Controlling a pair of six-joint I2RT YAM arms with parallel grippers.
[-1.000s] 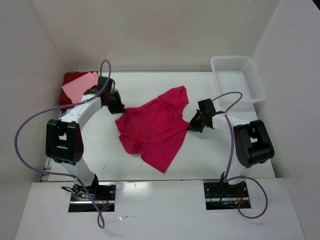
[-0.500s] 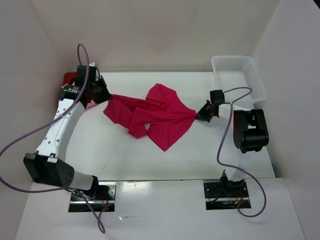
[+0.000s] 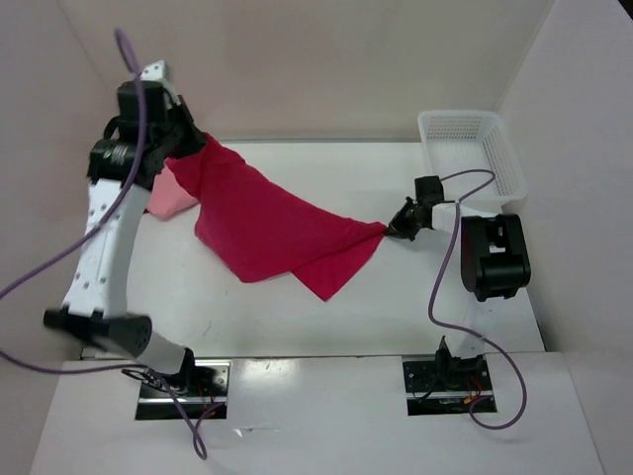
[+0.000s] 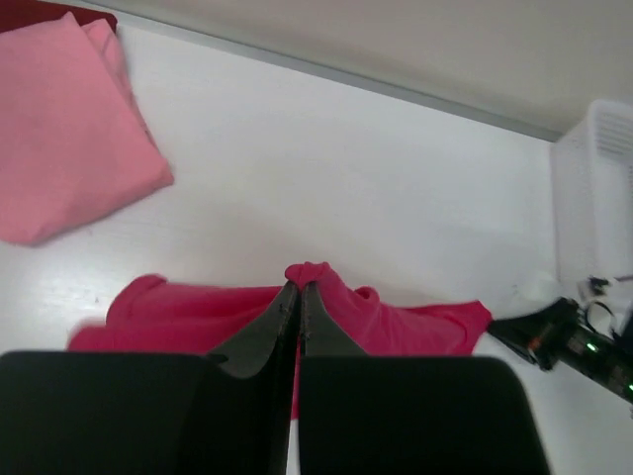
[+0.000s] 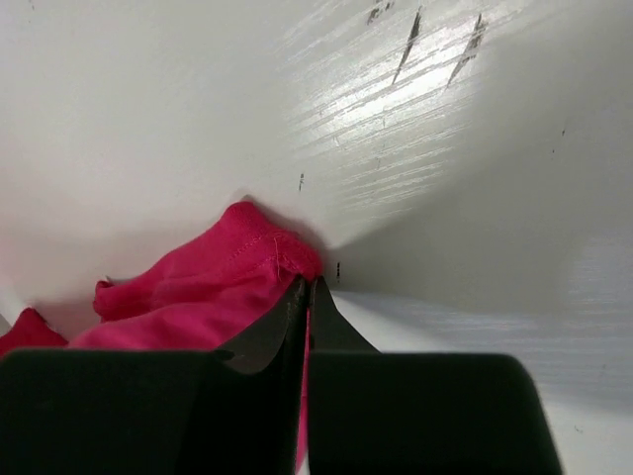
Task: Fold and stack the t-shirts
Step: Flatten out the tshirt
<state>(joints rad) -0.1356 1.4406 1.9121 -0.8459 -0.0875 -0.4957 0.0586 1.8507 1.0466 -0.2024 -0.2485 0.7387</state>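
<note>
Crimson t-shirt (image 3: 277, 223) held stretched between both grippers.
The left gripper (image 4: 299, 287) is seen shut tight on a pinch of the shirt's edge, held high above the far-left corner of the table (image 3: 415, 317). The right gripper (image 5: 307, 283) is shut tight on the opposite edge, low at the table surface, right of centre. The cloth is hung slanting between them, its lower part draped on the table. A folded pink t-shirt (image 4: 69, 129) is seen at far left, laid on a dark red t-shirt (image 4: 40, 8). A white basket (image 3: 499, 148) is noted at the far-right corner.

Dark red shirt (image 4: 25, 10) lies mostly hidden beneath the pink shirt (image 4: 69, 119).
</note>
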